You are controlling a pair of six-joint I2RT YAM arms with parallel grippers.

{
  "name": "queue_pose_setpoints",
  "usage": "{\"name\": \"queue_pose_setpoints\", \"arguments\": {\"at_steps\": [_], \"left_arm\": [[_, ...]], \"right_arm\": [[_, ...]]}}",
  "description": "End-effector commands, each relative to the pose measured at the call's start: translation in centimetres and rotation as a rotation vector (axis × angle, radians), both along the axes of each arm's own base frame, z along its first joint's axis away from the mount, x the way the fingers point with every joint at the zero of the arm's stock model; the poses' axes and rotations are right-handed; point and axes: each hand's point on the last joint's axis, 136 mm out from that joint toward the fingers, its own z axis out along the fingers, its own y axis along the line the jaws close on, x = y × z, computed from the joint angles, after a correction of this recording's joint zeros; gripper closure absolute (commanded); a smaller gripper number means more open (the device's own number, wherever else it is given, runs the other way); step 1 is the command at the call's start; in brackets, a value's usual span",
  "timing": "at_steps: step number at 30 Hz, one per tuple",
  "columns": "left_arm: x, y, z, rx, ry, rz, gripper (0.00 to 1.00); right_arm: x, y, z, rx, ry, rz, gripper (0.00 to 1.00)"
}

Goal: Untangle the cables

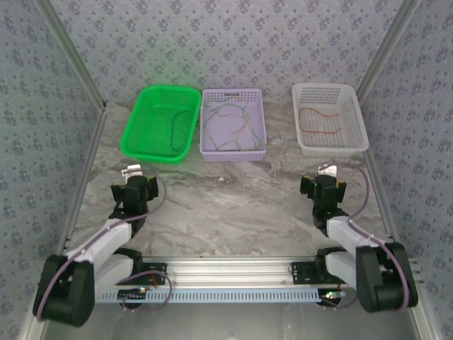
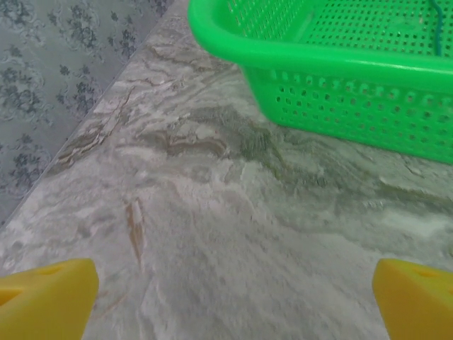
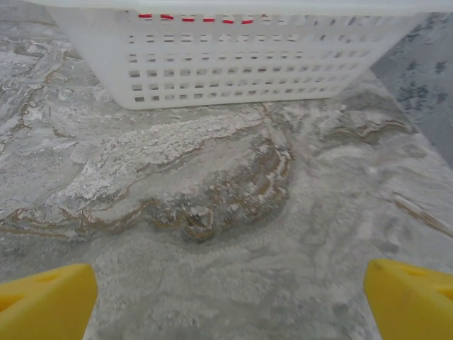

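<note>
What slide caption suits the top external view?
Open left gripper and right gripper face green basket, purple basket and white basket holding thin cables.

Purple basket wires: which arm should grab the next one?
Right, but only just. Both tools are open and empty, and the right tool hangs slightly nearer the purple basket of tangled wires than the left tool.

The place reads as a robotics lab test cell. A left arm (image 1: pixel 106 241) and a right arm (image 1: pixel 350 237) are bolted to an aluminium rail (image 1: pixel 233 269) at the near edge of a marble-patterned table (image 1: pixel 233 205). Patterned wall panels (image 1: pixel 233 42) between metal posts (image 1: pixel 71 57) box it in on three sides. A green basket (image 1: pixel 152 154), a lilac basket (image 1: pixel 232 151) and a white basket (image 1: pixel 333 145) stand in a row, holding thin cables (image 1: pixel 230 127).
</note>
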Motion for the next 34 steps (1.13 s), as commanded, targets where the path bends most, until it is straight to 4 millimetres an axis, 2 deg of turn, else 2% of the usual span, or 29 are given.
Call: {"name": "queue_pose_setpoints", "arguments": {"at_steps": [1,6,8,11,14,15,18,20,29,34], "left_arm": [[3.8,-0.9,3.1,-0.005,-0.193,-0.070,0.01],[6.3,-1.5,2.8,0.031,-0.192,-0.125,0.01],[6.7,-1.6,2.8,0.059,-0.196,-0.147,0.01],[7.0,-0.7,1.6,0.041,-0.226,-0.131,0.01],[7.2,0.4,0.3,-0.019,-0.237,-0.110,0.01],[7.7,0.6,0.5,-0.022,-0.257,-0.107,0.01],[9.2,0.8,-0.6,-0.098,-0.147,-0.138,0.01],[9.0,1.0,-0.7,-0.126,-0.145,-0.144,0.01],[9.0,1.0,-0.6,-0.126,-0.151,-0.146,0.01],[8.9,0.9,-0.7,-0.125,-0.150,-0.151,0.01]], "right_arm": [[3.6,0.7,3.7,0.043,-0.184,0.091,0.01],[5.7,0.3,3.4,0.088,-0.198,0.146,0.01],[5.9,0.0,2.3,0.113,-0.216,0.157,0.01],[6.2,0.2,0.9,0.113,-0.210,0.169,0.01],[6.7,0.6,0.7,0.098,-0.179,0.176,0.01],[6.7,0.3,0.6,0.093,-0.169,0.160,0.01],[7.2,-0.3,0.5,0.067,-0.134,0.098,0.01],[7.5,0.3,0.4,0.041,-0.119,0.112,0.01],[7.6,0.3,0.5,0.040,-0.121,0.111,0.01],[7.3,-0.4,0.6,0.031,-0.130,0.069,0.01]]}}
